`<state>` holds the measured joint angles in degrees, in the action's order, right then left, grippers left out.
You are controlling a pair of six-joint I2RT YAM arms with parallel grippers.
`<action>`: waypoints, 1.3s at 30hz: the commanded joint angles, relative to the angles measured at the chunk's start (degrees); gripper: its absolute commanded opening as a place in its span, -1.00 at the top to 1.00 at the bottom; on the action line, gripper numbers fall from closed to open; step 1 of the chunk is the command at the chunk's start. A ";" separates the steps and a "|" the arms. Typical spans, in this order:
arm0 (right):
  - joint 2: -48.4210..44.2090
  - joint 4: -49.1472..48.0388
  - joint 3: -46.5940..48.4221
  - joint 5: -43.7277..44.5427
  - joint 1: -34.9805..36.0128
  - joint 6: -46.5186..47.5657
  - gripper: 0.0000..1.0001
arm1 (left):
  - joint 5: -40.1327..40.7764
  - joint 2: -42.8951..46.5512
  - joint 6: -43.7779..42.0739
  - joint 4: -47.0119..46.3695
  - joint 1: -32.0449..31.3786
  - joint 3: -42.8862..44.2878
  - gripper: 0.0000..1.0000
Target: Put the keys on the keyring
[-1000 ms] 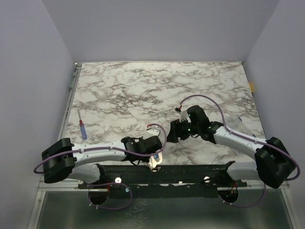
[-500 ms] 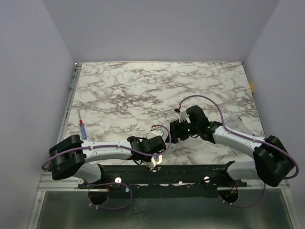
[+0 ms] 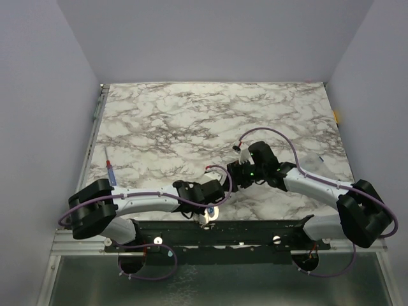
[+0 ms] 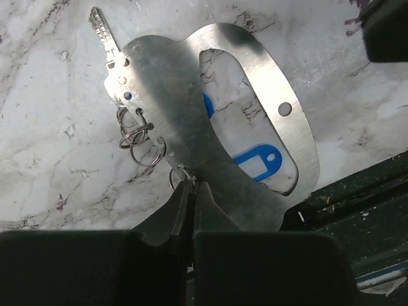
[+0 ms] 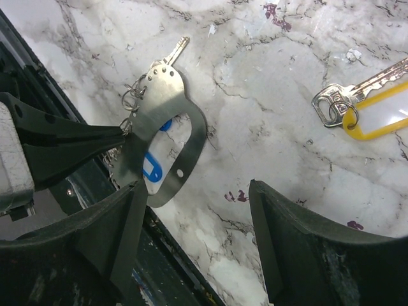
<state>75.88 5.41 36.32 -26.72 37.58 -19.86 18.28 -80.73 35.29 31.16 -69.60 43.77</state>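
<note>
- Keys [image 5: 331,102] were spread over the worktop [image 5: 274,64] — the yellow-tagged one lay well apart, and another key [image 4: 102,32] poked from under a metal plate [image 4: 166,83], with a blue tag [image 4: 258,162] seen through its cutout.
- The left tool [image 4: 192,186] was clenched on a small keyring [image 4: 180,173] at the plate's edge, probably to steady it for threading.
- The right tool [image 5: 196,188] was hung released above — apparently ready to fetch a key.
</note>
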 commanded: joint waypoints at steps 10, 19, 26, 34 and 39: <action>-3.95 -0.97 0.11 10.29 0.45 0.89 -0.53 | -1.05 1.15 3.91 -5.22 12.12 4.18 1.00; -2.64 -0.14 0.50 10.61 0.47 1.55 -0.54 | -2.52 -7.83 1.66 -5.98 13.35 8.91 0.60; -1.55 -0.13 1.32 9.86 0.47 1.25 -0.55 | -1.56 0.22 -4.24 -5.93 13.34 7.92 -0.87; 0.94 0.26 3.55 9.28 0.47 1.23 -0.54 | -7.30 6.55 -7.12 -8.57 13.52 1.29 0.07; 1.64 0.66 4.22 9.15 0.47 1.17 -0.54 | -7.70 7.80 -5.23 -12.46 13.62 -2.60 0.42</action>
<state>76.75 5.72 38.87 -17.67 37.78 -19.40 12.78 -74.15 29.65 22.28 -56.25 44.25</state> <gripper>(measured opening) 0.773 0.335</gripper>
